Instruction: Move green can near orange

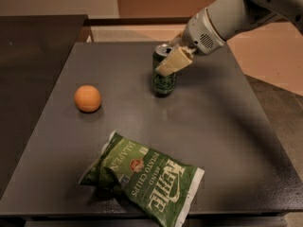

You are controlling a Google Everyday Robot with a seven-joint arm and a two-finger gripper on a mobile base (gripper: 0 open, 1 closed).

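Observation:
The green can stands upright at the back middle of the dark table. It is dark green with pale lettering and a silver top. My gripper reaches in from the upper right and is shut on the can's upper part. One pale finger lies across the can's front and the other is hidden behind it. The orange sits on the table's left side, well to the left of the can and a little nearer the front.
A flat green chip bag lies near the table's front edge, below the can and the orange. The table's right edge drops to a tan floor. A darker surface adjoins the table on the left.

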